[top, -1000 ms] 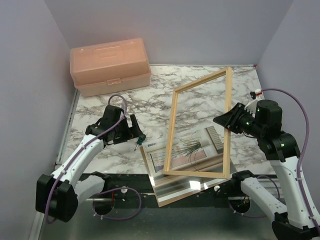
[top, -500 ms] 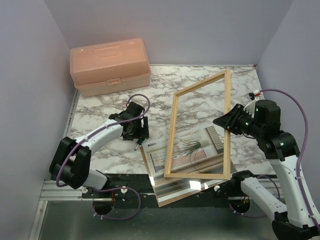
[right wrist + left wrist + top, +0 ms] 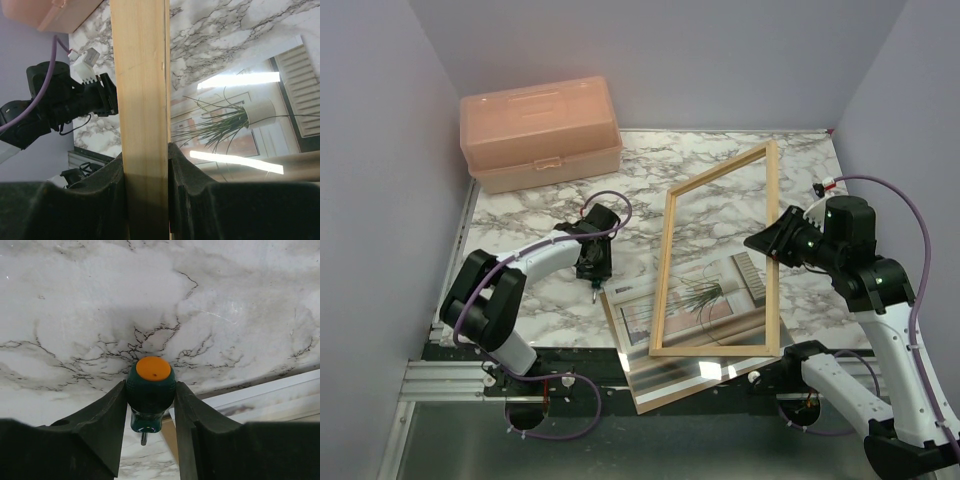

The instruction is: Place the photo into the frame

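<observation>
The photo (image 3: pixel 705 300), a thin rectangular print of a spiky potted plant at a window, is lying face up near the front edge of the white marble table (image 3: pixel 520 215). It is showing through the opening of the frame (image 3: pixel 666 262), a large rectangle of thin light-wood bars. The frame is tilting up over it, its near short bar sitting low above the print. The right gripper (image 3: pixel 772 243) is clamping the frame's right long bar between its dark fingers.

The change is happening on the other side. The left gripper (image 3: pixel 594 272), wide open and higher up a second ago, is now reaching in beside the print's corner. It is closing on a small green-handled, orange-capped screwdriver (image 3: pixel 150 392), with both pads touching the handle. This looks like the tool being cleared or readied, so the photo is not yet going in.
</observation>
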`<state>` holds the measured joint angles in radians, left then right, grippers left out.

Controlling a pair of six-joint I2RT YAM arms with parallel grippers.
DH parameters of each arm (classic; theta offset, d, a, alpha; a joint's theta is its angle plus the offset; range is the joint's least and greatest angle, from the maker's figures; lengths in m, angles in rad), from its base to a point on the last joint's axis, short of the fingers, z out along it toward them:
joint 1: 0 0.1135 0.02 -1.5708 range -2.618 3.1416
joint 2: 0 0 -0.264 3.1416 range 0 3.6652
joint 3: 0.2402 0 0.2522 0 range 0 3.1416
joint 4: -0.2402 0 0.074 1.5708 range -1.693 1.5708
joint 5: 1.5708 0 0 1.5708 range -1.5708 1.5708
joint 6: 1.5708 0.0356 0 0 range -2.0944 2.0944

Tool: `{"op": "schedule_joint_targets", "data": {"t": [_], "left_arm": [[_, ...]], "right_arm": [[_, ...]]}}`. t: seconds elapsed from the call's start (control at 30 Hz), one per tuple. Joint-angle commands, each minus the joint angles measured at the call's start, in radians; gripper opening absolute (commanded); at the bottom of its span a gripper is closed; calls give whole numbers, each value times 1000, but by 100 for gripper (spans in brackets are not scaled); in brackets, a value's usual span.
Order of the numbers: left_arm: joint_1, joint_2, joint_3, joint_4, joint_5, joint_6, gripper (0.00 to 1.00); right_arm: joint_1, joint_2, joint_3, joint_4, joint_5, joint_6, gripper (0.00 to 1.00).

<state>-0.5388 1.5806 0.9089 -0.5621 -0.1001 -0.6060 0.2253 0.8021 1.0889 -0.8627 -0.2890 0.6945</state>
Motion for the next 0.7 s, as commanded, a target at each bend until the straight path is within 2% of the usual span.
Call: {"op": "schedule_joint_targets", "data": {"t": [0.0,0.03,0.13,0.43,0.53,0.67], "left_arm": [[14,-3,15,2,-44,22,33],[26,-13,10,4,-33,27,29],[68,-46,-7,4,-29,28,27],[299,-218,-150,63,32,12,24],[347,-246,-171,63,16,-1,25],[370,-217,-153,54,20,3,36]], "right_arm": [[4,-14,11,63,-29,-3,1],[3,-14,11,63,-30,-5,1],[3,-8,14,64,-32,-6,1],[4,2,-7,94,-59,-3,1],[3,0,-18,101,-65,-1,1],[3,-3,-25,102,-71,2,1]]}}
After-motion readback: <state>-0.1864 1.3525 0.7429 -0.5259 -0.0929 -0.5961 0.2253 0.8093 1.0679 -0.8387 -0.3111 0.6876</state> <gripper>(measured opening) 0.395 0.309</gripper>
